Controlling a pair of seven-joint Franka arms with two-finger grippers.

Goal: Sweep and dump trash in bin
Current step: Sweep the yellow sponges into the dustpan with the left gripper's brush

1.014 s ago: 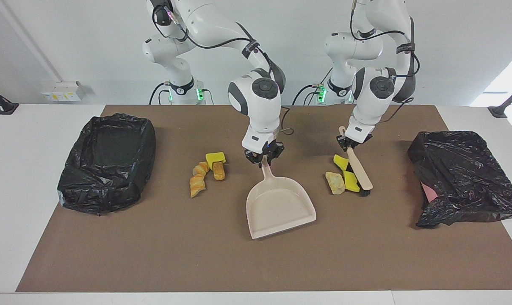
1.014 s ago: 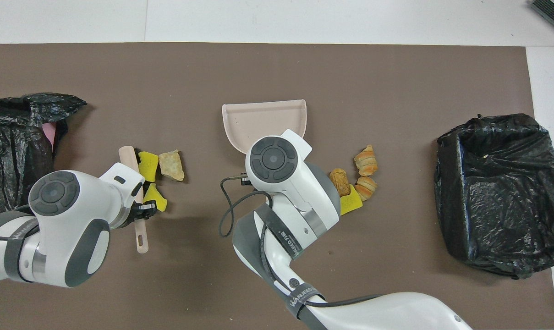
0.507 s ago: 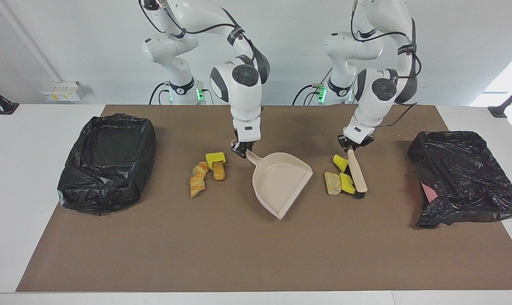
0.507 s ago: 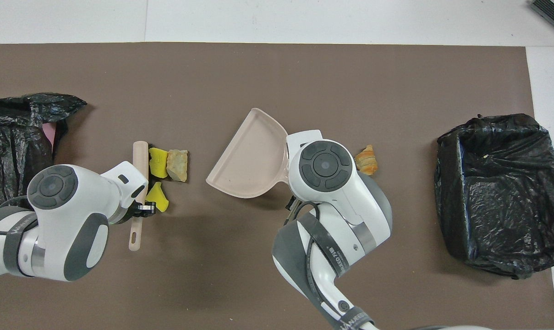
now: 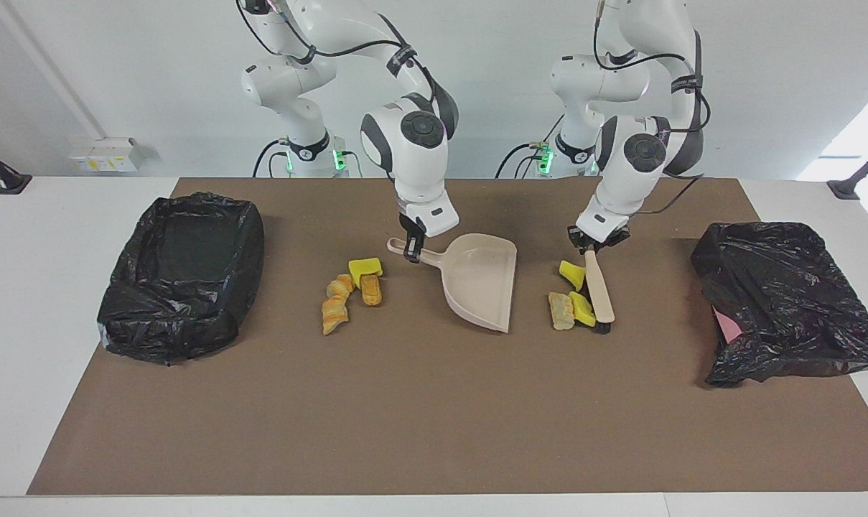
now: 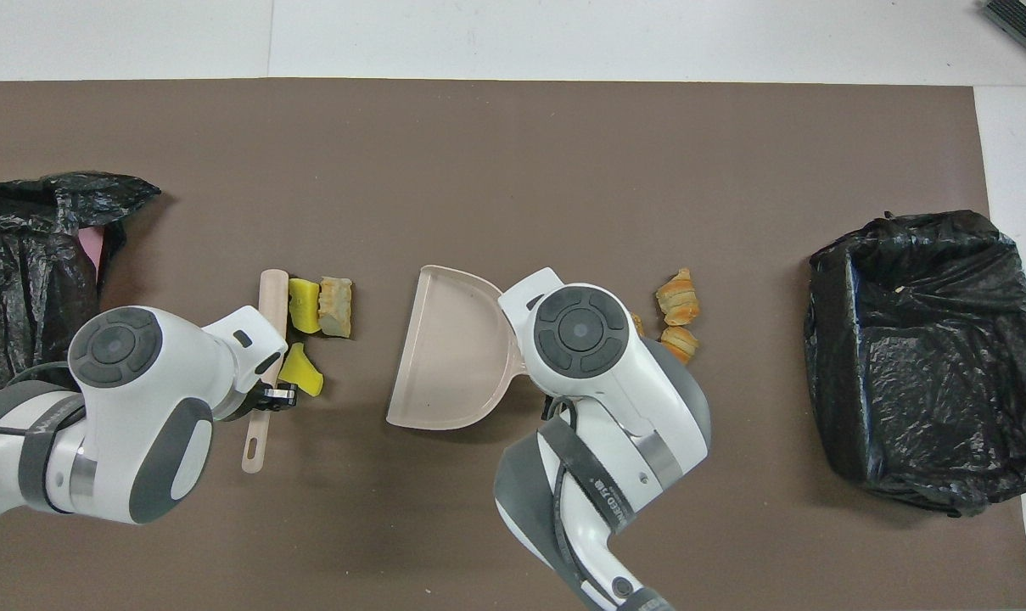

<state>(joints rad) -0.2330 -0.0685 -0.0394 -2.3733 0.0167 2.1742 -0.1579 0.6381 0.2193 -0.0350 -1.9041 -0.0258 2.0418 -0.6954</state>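
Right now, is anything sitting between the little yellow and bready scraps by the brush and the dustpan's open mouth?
Nothing visible: only bare brown mat separates the yellow sponge and bread scraps from the beige plastic dustpan; the beige brush lies beside them.

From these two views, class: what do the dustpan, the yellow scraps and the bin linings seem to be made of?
Dustpan: probably moulded plastic, smooth matt beige, thin even walls.
Yellow scraps: likely sponge foam, bright, matt, blocky.
Bin lining: thin black plastic film, crinkled and glossy.
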